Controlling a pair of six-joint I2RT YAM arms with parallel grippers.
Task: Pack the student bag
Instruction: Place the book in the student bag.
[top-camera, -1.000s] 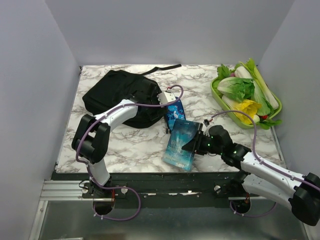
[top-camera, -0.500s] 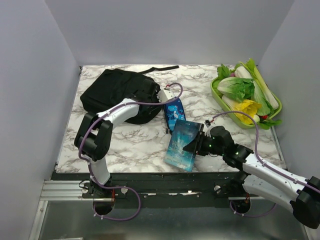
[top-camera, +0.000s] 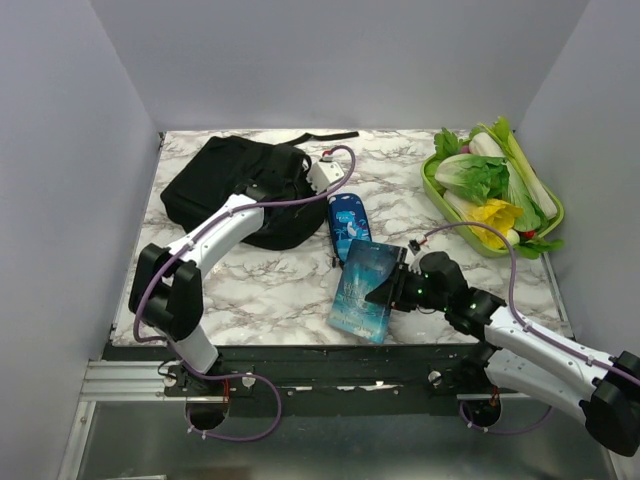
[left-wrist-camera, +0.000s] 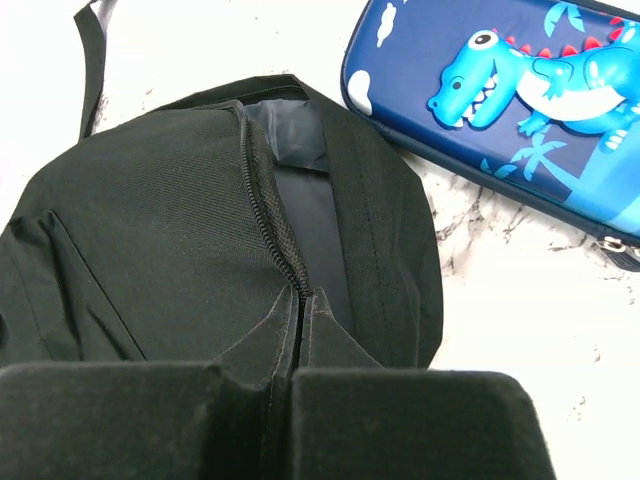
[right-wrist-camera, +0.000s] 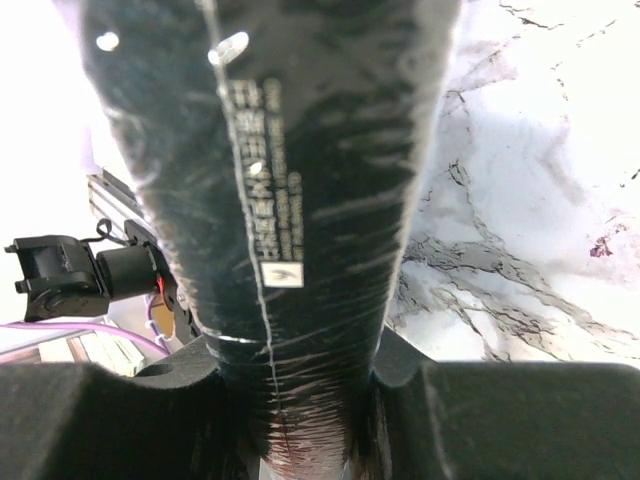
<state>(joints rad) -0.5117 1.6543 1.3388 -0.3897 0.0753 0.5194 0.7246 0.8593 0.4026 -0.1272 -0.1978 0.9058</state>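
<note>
The large soft black fabric backpack (top-camera: 225, 185) lay by the table's (top-camera: 270, 295) far-left corner, left gripper (top-camera: 292, 186) pinching its zipper lip; right gripper (top-camera: 388, 290), clamping a glossy blue book (top-camera: 358, 290) near the front edge, likely needed that mouth lifted wide.

The left arm (top-camera: 215, 232) and the right arm (top-camera: 545, 347) share one build: smooth white shells on the long links, bulky rounded black joint housings (top-camera: 165, 292), and dark bases (top-camera: 204, 384) at the near edge. A thin lavender cable (top-camera: 296, 205) runs outside the left arm and curls past its white wrist block (top-camera: 322, 176); a second cable (top-camera: 512, 270) of the same colour arcs along the right arm, whose black forward joints carry small green lights (top-camera: 419, 292). The left gripper (left-wrist-camera: 285, 378) has broad, blocky black fingers (left-wrist-camera: 130, 420) with a matte, felt-like face; the right gripper (right-wrist-camera: 310, 440) has the same dull black pads (right-wrist-camera: 520, 420)
</note>
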